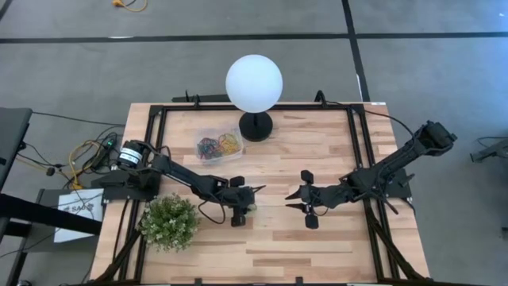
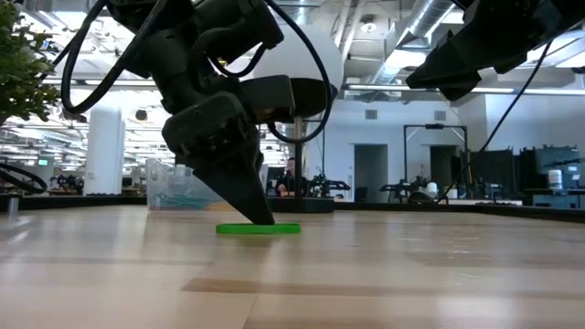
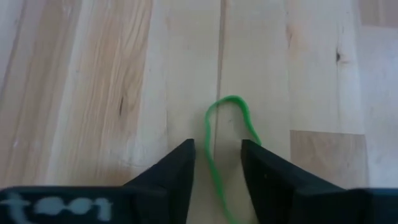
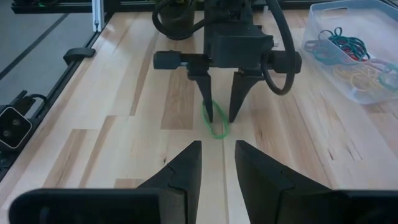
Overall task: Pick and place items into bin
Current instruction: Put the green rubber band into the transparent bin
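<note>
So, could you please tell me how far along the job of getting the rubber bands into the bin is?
Mostly done: many coloured bands already lie in the clear bin. In hand: the left claw is down at the table, open, straddling a green band not yet gripped. Left: grip it and carry it to the bin. The right claw waits nearby.

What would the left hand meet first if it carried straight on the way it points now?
The left hand points down at the table, straddling a green rubber band. Going straight down, it would probably meet the band or the wood right beside it first.
</note>
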Motion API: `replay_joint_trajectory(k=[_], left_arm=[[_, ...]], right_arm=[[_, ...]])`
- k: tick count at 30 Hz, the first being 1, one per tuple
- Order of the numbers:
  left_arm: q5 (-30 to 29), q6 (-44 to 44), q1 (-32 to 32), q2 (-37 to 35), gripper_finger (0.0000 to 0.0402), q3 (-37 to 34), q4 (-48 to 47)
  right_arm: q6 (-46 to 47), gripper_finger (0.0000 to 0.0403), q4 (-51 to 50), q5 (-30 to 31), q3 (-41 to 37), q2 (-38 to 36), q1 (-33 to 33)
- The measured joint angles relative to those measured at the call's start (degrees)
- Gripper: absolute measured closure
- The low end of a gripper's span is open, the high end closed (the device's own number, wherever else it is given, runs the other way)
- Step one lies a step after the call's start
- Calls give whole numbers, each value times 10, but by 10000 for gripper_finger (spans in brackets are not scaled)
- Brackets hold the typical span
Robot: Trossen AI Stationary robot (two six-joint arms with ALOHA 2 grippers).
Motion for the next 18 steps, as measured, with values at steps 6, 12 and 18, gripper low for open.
replay_joint_trajectory(k=[6,12,18], left_arm=[[-5,-3,2,0,363,0,-6],[1,-22,8,-5,394,7,-26],[-65,13,8,-74,400,62,-187]], right_arm=[[0,312,0,0,0,0,0],[0,312,-1,0,0,0,0],[0,312,-7,0,0,0,0]])
